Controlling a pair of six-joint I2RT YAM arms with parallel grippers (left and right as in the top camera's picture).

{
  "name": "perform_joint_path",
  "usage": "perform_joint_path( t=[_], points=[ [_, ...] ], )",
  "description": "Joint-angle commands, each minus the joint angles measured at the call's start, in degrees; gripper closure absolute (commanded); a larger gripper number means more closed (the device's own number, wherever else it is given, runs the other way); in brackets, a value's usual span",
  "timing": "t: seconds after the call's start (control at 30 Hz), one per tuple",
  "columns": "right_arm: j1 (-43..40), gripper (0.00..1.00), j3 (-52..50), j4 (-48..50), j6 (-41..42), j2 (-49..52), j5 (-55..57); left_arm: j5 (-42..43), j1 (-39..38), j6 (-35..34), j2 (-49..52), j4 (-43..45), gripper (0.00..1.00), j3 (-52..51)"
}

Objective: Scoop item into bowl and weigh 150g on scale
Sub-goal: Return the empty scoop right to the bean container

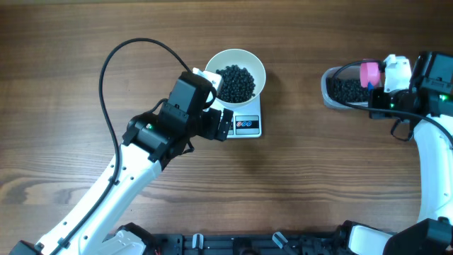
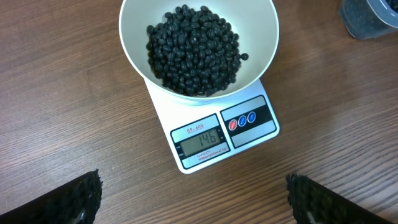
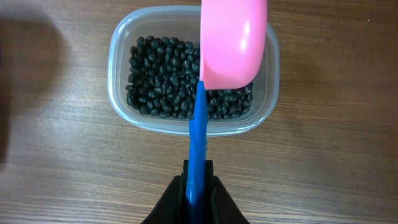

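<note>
Clamping pink scoop [image 3: 233, 43]: right tool [image 3: 198, 180] | spread wide, empty: left tool [image 2: 196, 208]

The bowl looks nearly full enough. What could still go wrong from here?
The scale reads 146, just short: another heaped pink scoop would probably overshoot. The right pincer grips only the scoop's thin blue handle, so beans may spill crossing the table from the tub. The open left pincer hangs close by the scale; a nudge to the bowl could upset the reading.

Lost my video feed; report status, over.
Left pincer open, empty, by scale. Right pincer shut on pink scoop handle, over bean tub. Bowl of black beans on scale, reading 146. Nothing obstructing.
</note>
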Motion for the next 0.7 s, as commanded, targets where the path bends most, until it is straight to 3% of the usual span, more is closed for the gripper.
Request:
perform_joint_path(
  t=[0.0,0.67],
  points=[
    [0.09,0.96,-0.22,-0.5,-4.33,0.46,1.36,0.48,0.09,0.66,0.44,0.13,0.0,0.81],
    [0.09,0.96,-0.22,-1.42,-5.38,8.98,-3.91,0.48,0.11,0.66,0.42,0.13,0.0,0.81]
  ],
)
